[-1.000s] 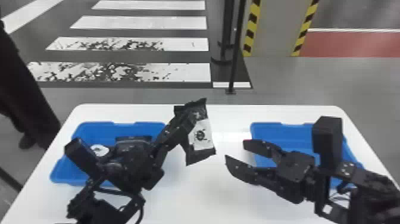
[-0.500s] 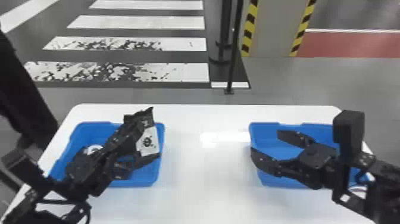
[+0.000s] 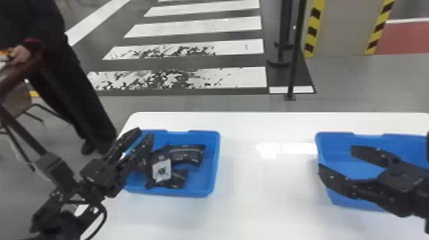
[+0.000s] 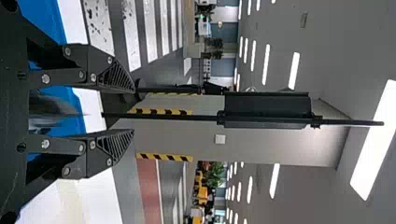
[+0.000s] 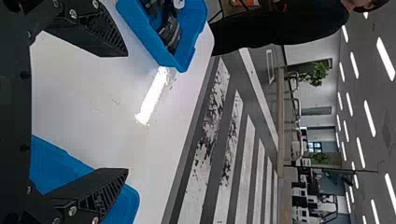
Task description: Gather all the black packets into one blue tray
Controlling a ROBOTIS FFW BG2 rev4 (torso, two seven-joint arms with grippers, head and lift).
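**Labelled Packet Released into Left Blue Tray**

Clock-face directions refer to the head view.

1. Change: A few moments earlier, the left gripper (image 3: 146, 132) grasped the labelled packet (image 3: 161, 157) above the left blue tray (image 3: 215, 166). The fingers have since parted and released it, and the gripper has moved to the tray's 10 o'clock corner. The head view has also turned toward its 9 o'clock side.

2. Appearance: The labelled packet is black and creased, with a white label (image 3: 161, 170) bearing a dark mark. The label faces the head camera. One black packet (image 3: 191, 151) lies at 2 o'clock from the label and has glossy folds; another black packet (image 3: 179, 177) lies at 4 o'clock.

3. Position: The labelled packet is in the left blue tray, at 5 o'clock from the left gripper's fingertips. Whether any packet touches the lower part of the fingers cannot be told.

4. Right side: The right gripper (image 3: 335, 158) is at the right blue tray (image 3: 335, 138), its fingers spread and holding nothing. That tray stands at 3 o'clock from the left one, on the white table (image 3: 265, 201).
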